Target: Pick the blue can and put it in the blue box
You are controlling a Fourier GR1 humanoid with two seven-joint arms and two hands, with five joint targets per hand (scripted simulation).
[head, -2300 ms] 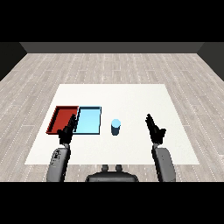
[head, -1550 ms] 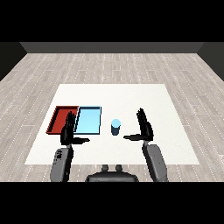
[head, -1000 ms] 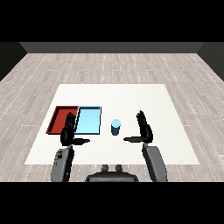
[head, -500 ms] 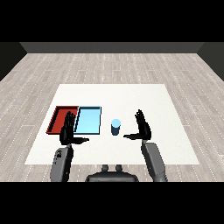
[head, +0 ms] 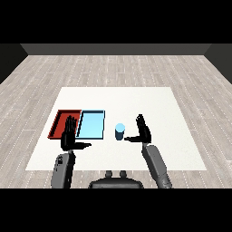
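Note:
The blue can (head: 119,131) stands upright on the white table (head: 154,104), just right of the light blue tray (head: 91,124). My right hand (head: 143,130) is open a short way to the can's right, fingers straight up and thumb pointing toward the can without touching it. My left hand (head: 70,135) is open too, fingers raised over the near edge of the red tray (head: 60,121), thumb stretched to the right. Both trays hold nothing.
The red and light blue trays lie side by side at the table's left. Grey plank floor (head: 118,68) surrounds the table on all sides.
My right hand has swung in from the far right toward the can and now sits a little closer to it. The left hand has barely moved.

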